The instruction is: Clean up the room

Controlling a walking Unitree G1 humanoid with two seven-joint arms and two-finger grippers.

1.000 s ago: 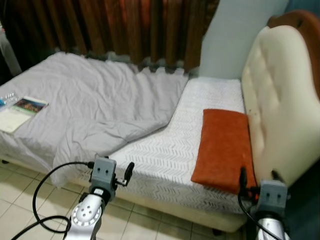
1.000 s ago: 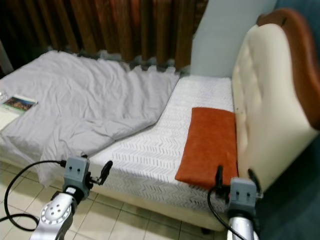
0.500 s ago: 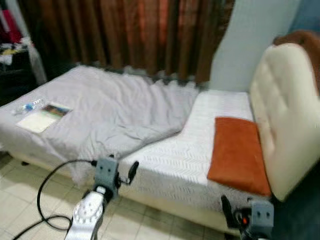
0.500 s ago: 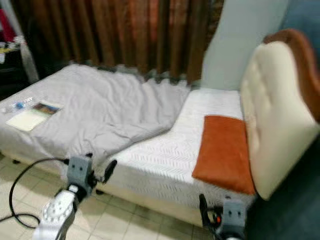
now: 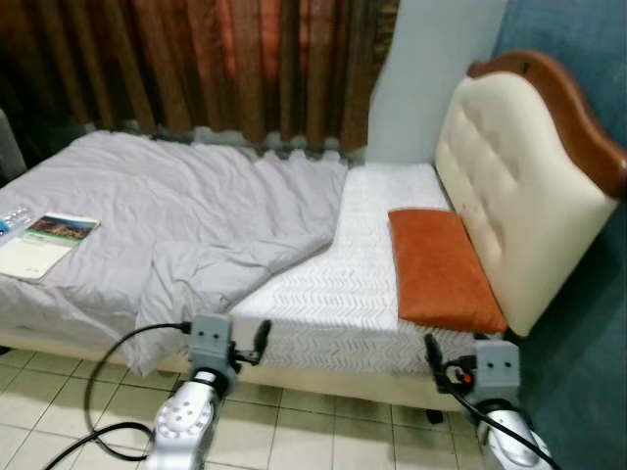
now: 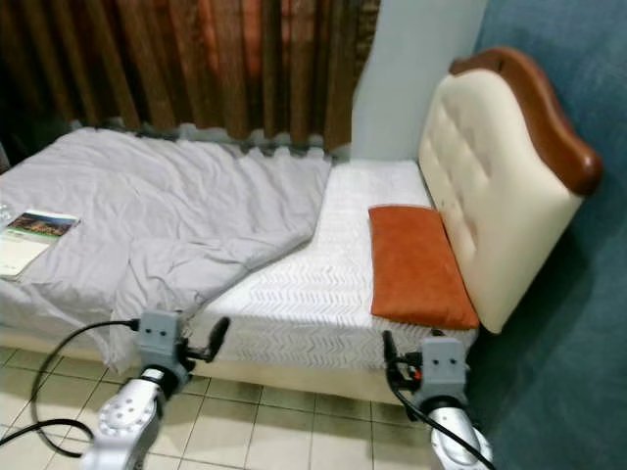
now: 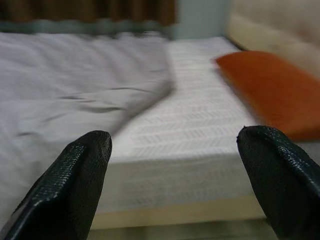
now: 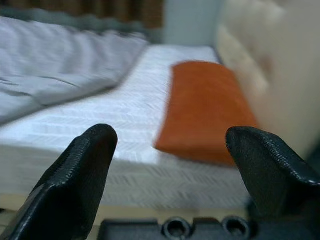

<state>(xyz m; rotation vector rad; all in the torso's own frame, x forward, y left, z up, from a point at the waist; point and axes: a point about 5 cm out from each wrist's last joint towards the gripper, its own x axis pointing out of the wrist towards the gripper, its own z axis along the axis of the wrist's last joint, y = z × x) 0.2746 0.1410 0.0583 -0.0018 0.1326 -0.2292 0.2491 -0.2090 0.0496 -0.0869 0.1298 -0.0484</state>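
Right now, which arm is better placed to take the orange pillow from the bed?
The right. The right claw hangs open just below the orange pillow near the headboard. The left claw is open too, but sits by the grey blanket, farther away.

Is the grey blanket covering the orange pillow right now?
No. The blanket is bunched toward the foot end, well apart from the pillow, which lies bare on the white sheet by the headboard.

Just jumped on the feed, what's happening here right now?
Nothing is being handled. The robot faces the bed, with left gripper and right gripper both open, empty, short of the mattress edge. The grey blanket lies rumpled, an orange pillow rests by the headboard, and a book sits on the blanket.
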